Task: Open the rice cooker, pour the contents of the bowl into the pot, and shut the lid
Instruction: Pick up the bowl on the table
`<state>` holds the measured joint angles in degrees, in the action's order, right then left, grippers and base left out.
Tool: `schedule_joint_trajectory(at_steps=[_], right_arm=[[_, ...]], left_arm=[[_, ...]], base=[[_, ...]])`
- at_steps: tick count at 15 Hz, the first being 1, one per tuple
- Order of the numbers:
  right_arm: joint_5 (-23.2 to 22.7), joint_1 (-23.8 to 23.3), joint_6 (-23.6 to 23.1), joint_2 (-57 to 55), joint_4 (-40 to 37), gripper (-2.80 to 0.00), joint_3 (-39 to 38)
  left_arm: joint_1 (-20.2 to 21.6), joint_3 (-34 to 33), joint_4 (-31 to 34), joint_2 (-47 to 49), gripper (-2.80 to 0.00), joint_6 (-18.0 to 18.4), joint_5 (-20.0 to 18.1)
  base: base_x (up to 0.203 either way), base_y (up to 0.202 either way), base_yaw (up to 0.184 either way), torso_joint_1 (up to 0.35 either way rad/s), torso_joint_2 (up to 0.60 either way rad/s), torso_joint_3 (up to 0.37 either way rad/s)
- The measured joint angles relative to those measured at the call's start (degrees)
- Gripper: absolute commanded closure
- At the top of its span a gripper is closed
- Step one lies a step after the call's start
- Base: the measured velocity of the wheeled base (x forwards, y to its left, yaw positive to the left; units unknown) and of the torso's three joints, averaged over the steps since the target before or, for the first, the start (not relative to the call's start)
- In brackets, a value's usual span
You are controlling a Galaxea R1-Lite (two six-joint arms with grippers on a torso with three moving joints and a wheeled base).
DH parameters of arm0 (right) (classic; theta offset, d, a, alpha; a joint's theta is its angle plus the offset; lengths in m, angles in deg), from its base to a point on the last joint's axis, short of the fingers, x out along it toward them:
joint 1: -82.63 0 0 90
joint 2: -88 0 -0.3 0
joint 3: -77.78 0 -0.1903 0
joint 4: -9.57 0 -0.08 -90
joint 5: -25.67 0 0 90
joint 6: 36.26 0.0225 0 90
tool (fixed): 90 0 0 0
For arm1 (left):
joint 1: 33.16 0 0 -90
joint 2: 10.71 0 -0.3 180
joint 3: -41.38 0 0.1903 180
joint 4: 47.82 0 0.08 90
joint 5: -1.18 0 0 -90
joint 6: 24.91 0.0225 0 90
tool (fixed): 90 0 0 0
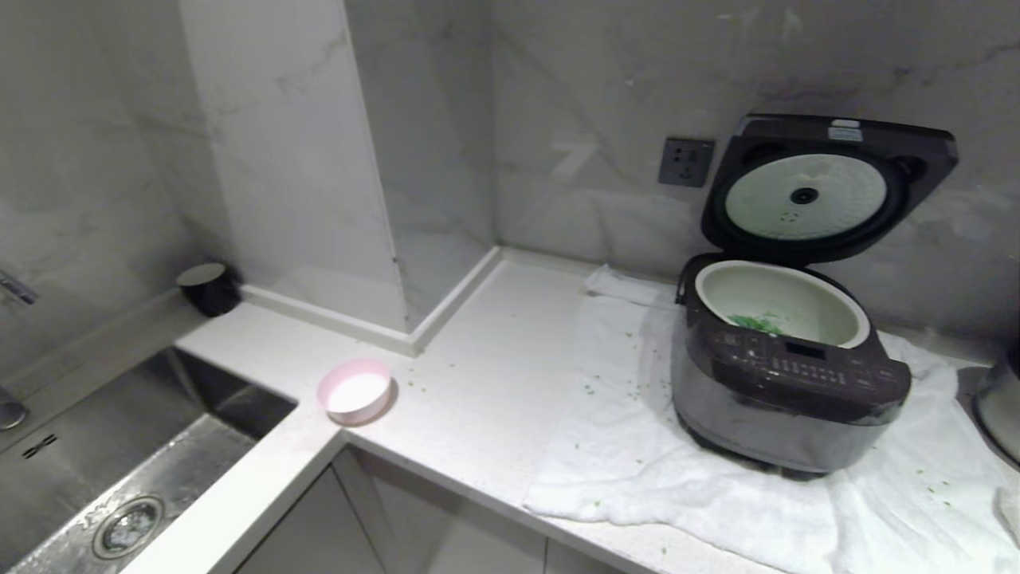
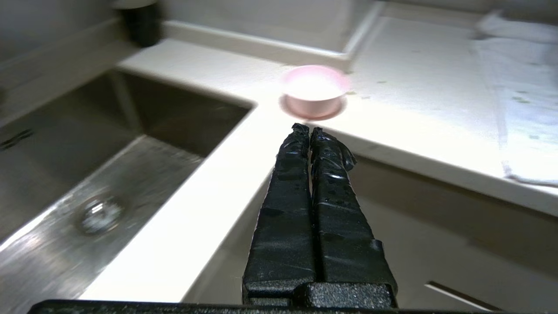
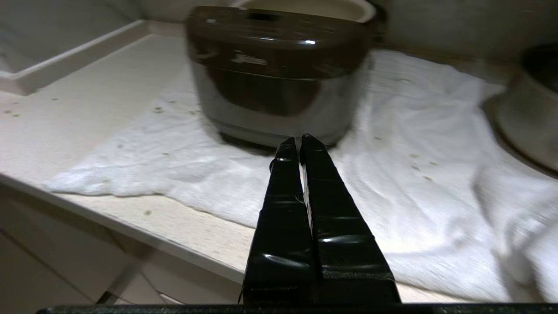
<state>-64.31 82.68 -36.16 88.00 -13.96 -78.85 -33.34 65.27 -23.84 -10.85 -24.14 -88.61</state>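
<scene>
The dark rice cooker (image 1: 785, 399) (image 3: 279, 74) stands on a white towel (image 1: 637, 446) at the right of the counter. Its lid (image 1: 821, 187) is raised upright against the wall. Green chopped bits (image 1: 757, 323) lie in the pale pot (image 1: 781, 303). The pink bowl (image 1: 355, 391) (image 2: 314, 89) sits upright near the counter corner by the sink, its white inside showing nothing. Neither arm shows in the head view. My left gripper (image 2: 308, 129) is shut and empty, off the counter's front edge short of the bowl. My right gripper (image 3: 296, 140) is shut and empty, in front of the cooker.
A steel sink (image 1: 119, 470) lies at the left with a drain (image 1: 127, 526). A black cup (image 1: 209, 287) stands behind it. A shiny steel pan (image 1: 1000, 399) is at the right edge. Green bits are scattered on towel and counter (image 1: 478, 351). A wall socket (image 1: 685, 162) sits beside the lid.
</scene>
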Motion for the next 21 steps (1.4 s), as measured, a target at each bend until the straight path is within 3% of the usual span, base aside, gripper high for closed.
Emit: schedule_joint_trajectory(at_steps=[6, 10, 21], right_arm=[[-0.02, 0.0, 0.0, 0.0, 0.05, 0.0, 0.0], [-0.02, 0.0, 0.0, 0.0, 0.0, 0.0, 0.0], [-0.02, 0.0, -0.02, 0.0, 0.02, 0.0, 0.0]], left_arm=[[0.0, 0.0, -0.02, 0.0, 0.0, -0.46, 0.01], [0.0, 0.0, 0.04, 0.0, 0.0, -0.52, 0.04], [0.0, 0.0, -0.07, 0.02, 0.0, -0.95, 0.1]], base=[[0.001, 0.005, -0.163, 0.003, 0.01, 0.005], [0.001, -0.001, -0.018, 0.002, 0.0, 0.002], [0.164, 0.0, 0.002, 0.004, 0.0, 0.002]])
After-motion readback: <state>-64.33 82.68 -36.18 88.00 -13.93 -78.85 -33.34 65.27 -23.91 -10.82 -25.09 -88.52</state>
